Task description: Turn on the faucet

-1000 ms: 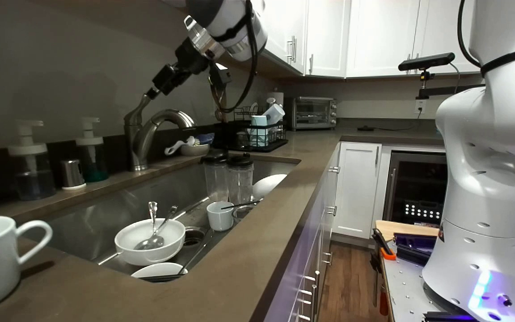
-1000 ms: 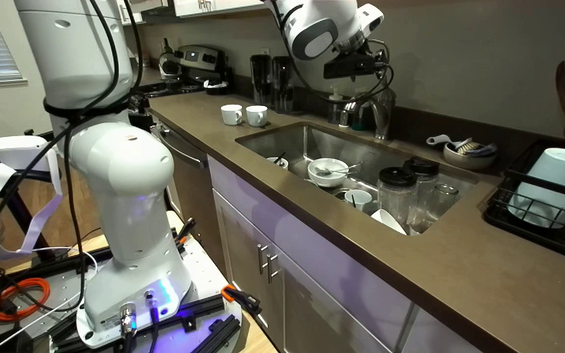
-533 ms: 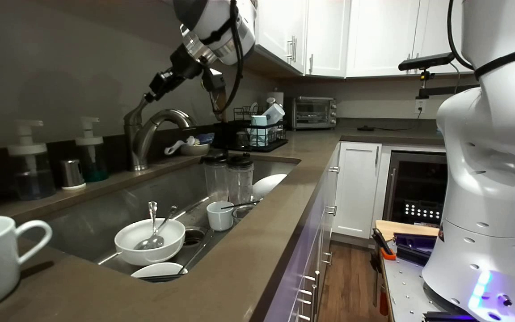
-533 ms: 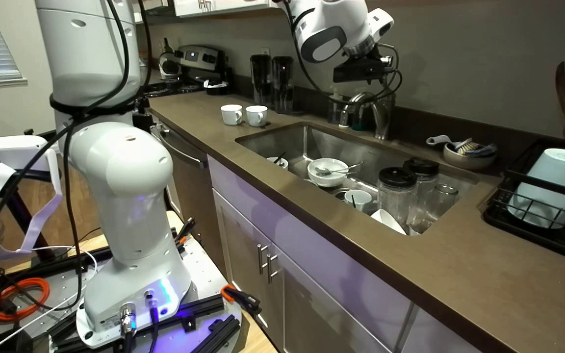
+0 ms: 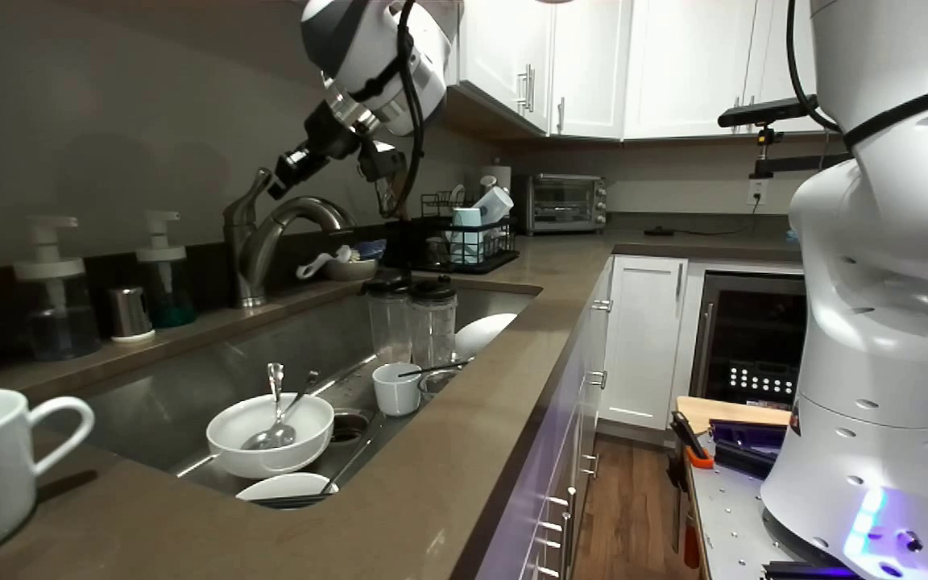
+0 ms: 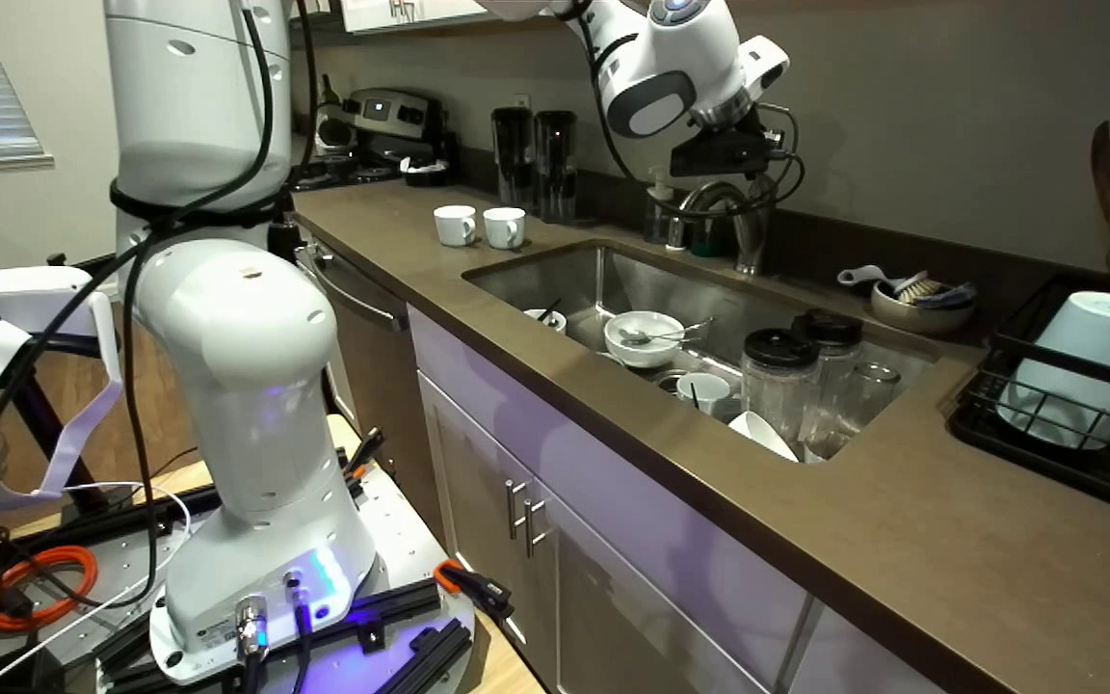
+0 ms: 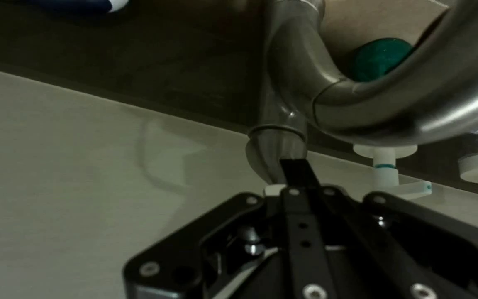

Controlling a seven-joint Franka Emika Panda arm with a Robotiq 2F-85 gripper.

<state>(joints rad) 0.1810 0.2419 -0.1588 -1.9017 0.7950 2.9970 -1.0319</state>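
Faucet [image 5: 256, 254], just one, stands on the counter [image 6: 902, 540] along the back edge of the one sink [image 6: 656, 280]. Two pump dispensers [image 5: 60, 298] share that edge, one small steel cylinder [image 5: 130, 312] between them; two white mugs [image 6: 504, 229] sit beyond one short edge, and two black-lidded jars [image 6: 779, 381] stand inside near the opposite short edge. One gripper [image 7: 295, 164] has its fingers closed together — just beside the faucet's lever [image 5: 245, 206], on the sink side — with the spout [image 5: 307, 208] arching lower; whether the tips touch the lever cannot be told.

faucet [image 6: 751, 236]: behind sink [image 6: 671, 286] | bowl [image 6: 645, 357]: in sink | fingers [image 7: 299, 171]: near faucet
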